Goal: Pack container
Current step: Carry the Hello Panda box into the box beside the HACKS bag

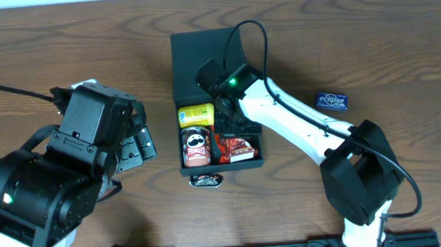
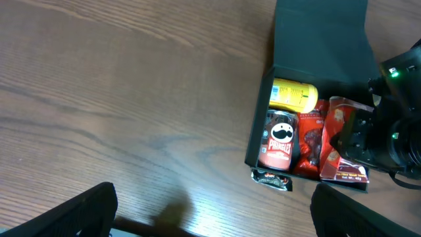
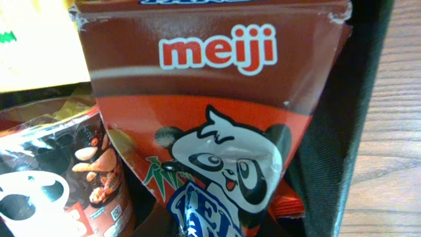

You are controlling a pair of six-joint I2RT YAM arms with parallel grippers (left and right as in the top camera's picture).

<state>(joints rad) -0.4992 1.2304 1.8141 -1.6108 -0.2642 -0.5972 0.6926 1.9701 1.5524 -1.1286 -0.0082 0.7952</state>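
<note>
Teal-black cardboard container [image 1: 192,62]: mid-bench [image 1: 56,42], lid laid back flat on the far side, tray towards the robot.

Contents, left side: yellow packet [image 1: 194,114] behind, Pringles can [image 1: 195,147] in front.

Contents, right side: red snack pouch [image 2: 309,141]; Meiji panda box [image 3: 217,131], leaning against the right wall.

Outside: small dark wrapper [image 1: 207,180] just beside the front wall; blue Eclipse packet [image 1: 331,100] well off to the right.

Right gripper [image 1: 225,129]: down inside the tray at the Meiji box; the jaws grip it.

Left gripper [image 2: 210,224]: jaws spread wide, empty, apart from the box.

Step, as judged: seating the Meiji box. Next calls for letting go, lifting straight clear of the walls, then fetching a loose item.
</note>
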